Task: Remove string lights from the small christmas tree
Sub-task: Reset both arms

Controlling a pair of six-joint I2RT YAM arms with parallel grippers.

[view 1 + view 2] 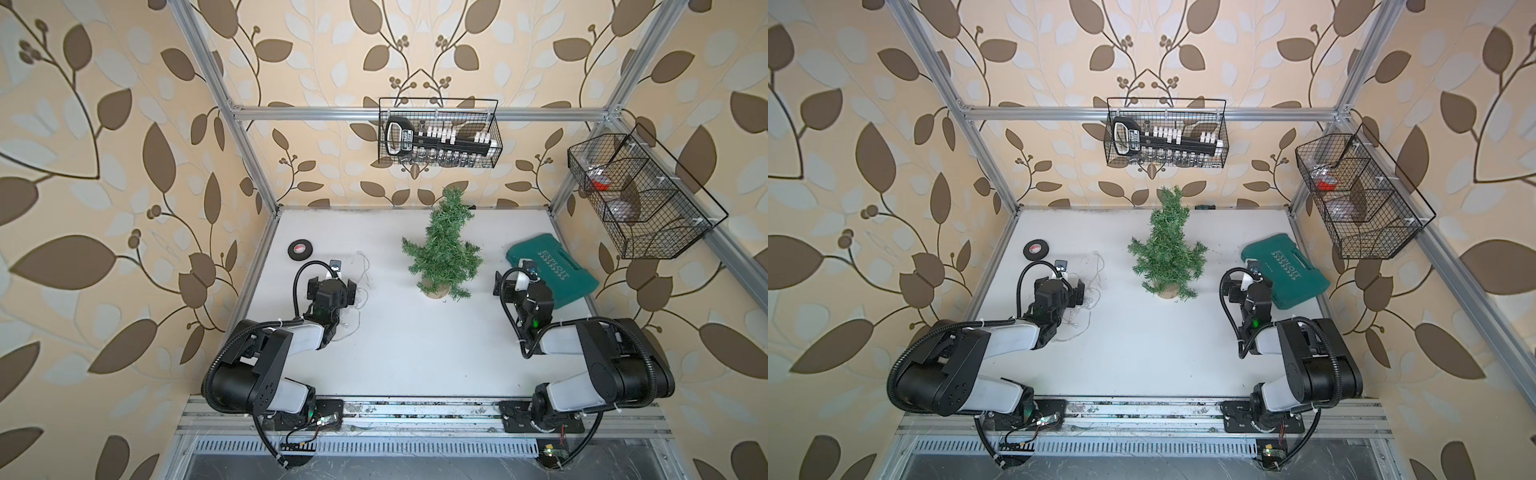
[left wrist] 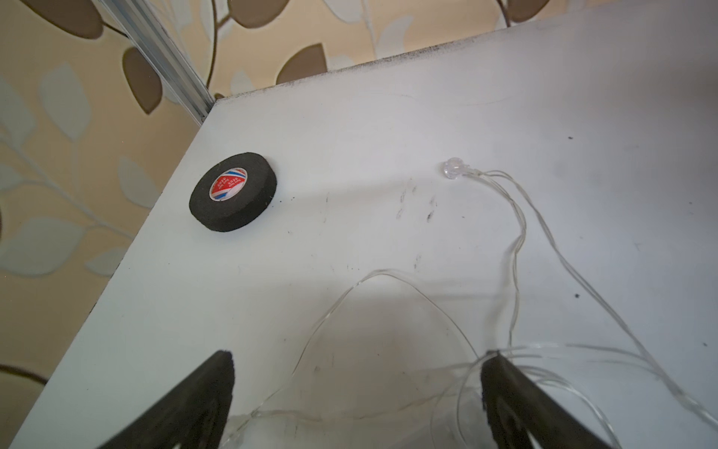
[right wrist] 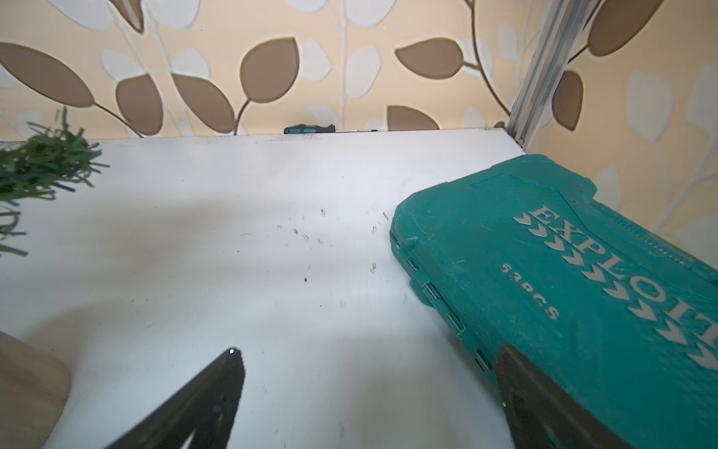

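Note:
The small christmas tree stands upright on its round wooden base in mid-table, and no wire shows on its branches. The string lights lie in loose loops on the white table to the tree's left. My left gripper hovers open over them. In the left wrist view, wire strands run past one fingertip, and a clear bulb lies further out. My right gripper is open and empty, to the right of the tree, whose branch and base show in the right wrist view.
A black tape roll lies near the table's left edge. A green tool case lies close beside my right gripper. A screwdriver rests against the back wall. Wire baskets hang on the frame.

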